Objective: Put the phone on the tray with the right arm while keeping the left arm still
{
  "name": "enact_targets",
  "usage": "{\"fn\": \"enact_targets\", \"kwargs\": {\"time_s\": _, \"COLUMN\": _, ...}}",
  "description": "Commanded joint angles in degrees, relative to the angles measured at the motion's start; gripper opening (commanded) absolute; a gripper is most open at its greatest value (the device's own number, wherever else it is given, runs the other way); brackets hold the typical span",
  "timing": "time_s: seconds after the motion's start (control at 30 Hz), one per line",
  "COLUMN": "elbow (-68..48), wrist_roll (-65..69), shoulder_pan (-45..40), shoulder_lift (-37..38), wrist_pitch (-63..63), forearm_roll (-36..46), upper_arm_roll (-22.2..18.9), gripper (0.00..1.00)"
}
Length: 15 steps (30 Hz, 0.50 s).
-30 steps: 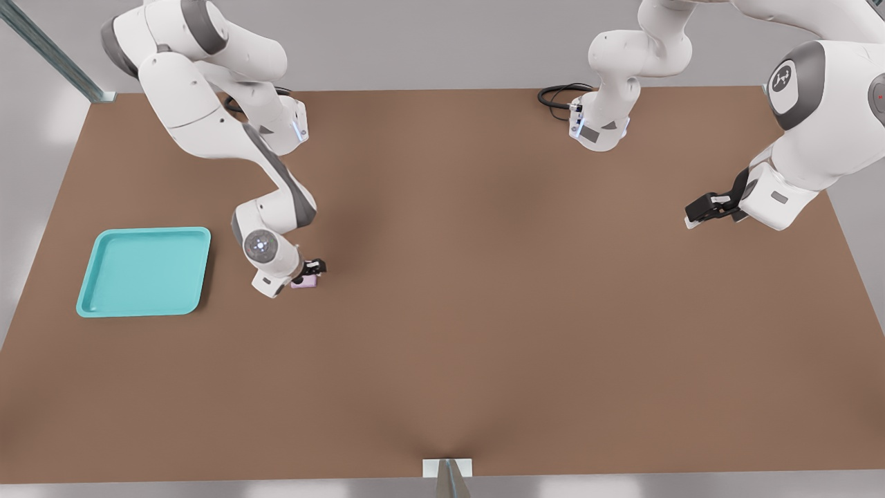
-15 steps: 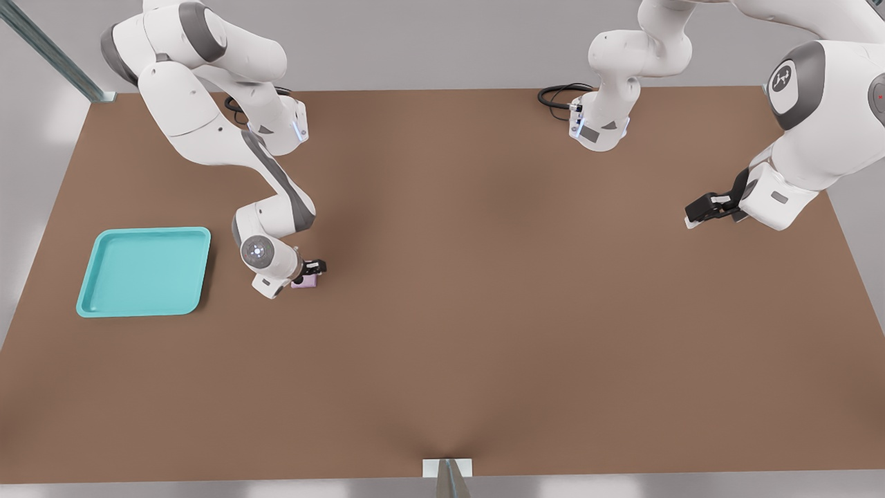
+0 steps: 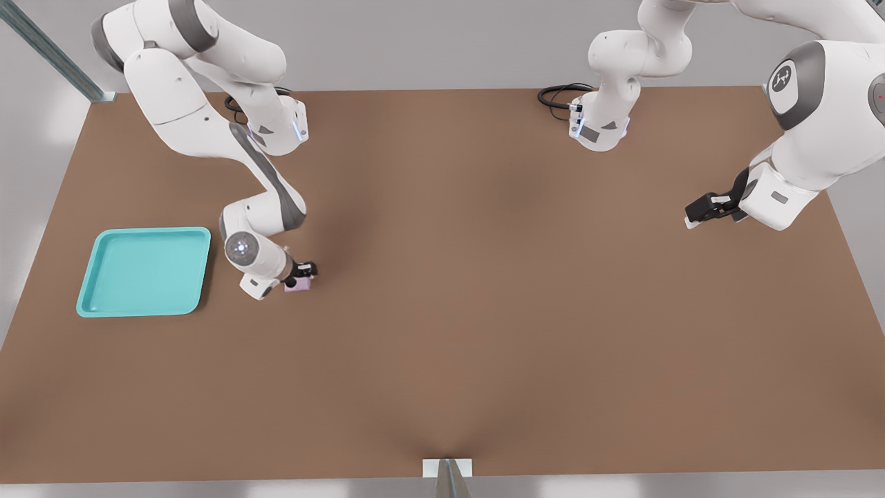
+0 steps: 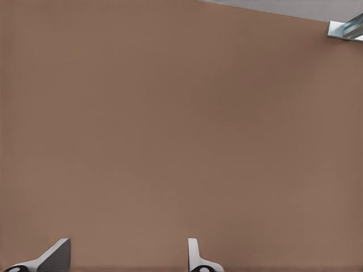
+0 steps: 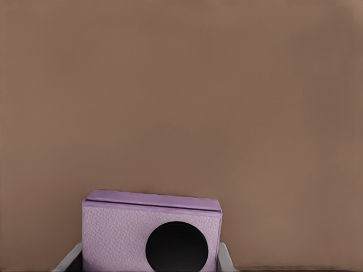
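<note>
The phone (image 3: pixel 299 284) is a small pale pink slab, held just to the front view's right of the turquoise tray (image 3: pixel 144 271). My gripper (image 3: pixel 299 276) is shut on it at the end of the right arm (image 3: pixel 257 207). In the right wrist view the phone (image 5: pixel 148 232) shows a black round lens, with a grey fingertip (image 5: pixel 68 260) pressed against each side. The tray lies flat on the brown table (image 3: pixel 484 311), a short gap away from the gripper, with nothing in it.
A black cable (image 3: pixel 559 95) coils at the table's far edge near an arm base. The parked arm (image 3: pixel 795 173) hangs over the front view's right side. A metal bracket (image 3: pixel 447 470) sits at the near table edge.
The right arm and gripper have shifted a little toward the tray, carrying the phone along. The parked arm has not moved.
</note>
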<state>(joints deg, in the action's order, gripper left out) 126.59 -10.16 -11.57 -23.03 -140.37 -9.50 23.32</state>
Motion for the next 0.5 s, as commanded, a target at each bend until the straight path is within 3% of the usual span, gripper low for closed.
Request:
{"fn": "enact_targets", "kwargs": {"time_s": 0.0, "elbow": -0.03, "wrist_roll": 2.68, "shoulder_pan": -1.61, "shoulder_lift": 1.58, "wrist_pitch": 3.00, "forearm_roll": -0.43, "upper_arm_roll": 0.24, "gripper": 0.75}}
{"fn": "enact_targets", "kwargs": {"time_s": 0.33, "elbow": -4.07, "wrist_roll": 48.21, "shoulder_pan": -33.25, "shoulder_lift": 1.59, "wrist_pitch": 7.13, "forearm_roll": -0.70, "upper_arm_roll": -0.38, "gripper": 0.76}}
{"fn": "enact_targets", "kwargs": {"time_s": 0.37, "elbow": -4.42, "wrist_roll": 50.68, "shoulder_pan": -35.01, "shoulder_lift": 1.06, "wrist_pitch": 7.13, "forearm_roll": -0.78, "upper_arm_roll": -0.46, "gripper": 0.79}}
{"fn": "enact_targets", "kwargs": {"time_s": 0.4, "elbow": -4.95, "wrist_roll": 51.03, "shoulder_pan": -35.45, "shoulder_lift": 0.44, "wrist_pitch": 7.22, "forearm_roll": -0.70, "upper_arm_roll": -0.64, "gripper": 1.00}}
{"fn": "enact_targets", "kwargs": {"time_s": 0.47, "elbow": -5.56, "wrist_roll": 51.56, "shoulder_pan": -35.54, "shoulder_lift": 0.35, "wrist_pitch": 7.22, "forearm_roll": -0.78, "upper_arm_roll": -0.82, "gripper": 1.00}}
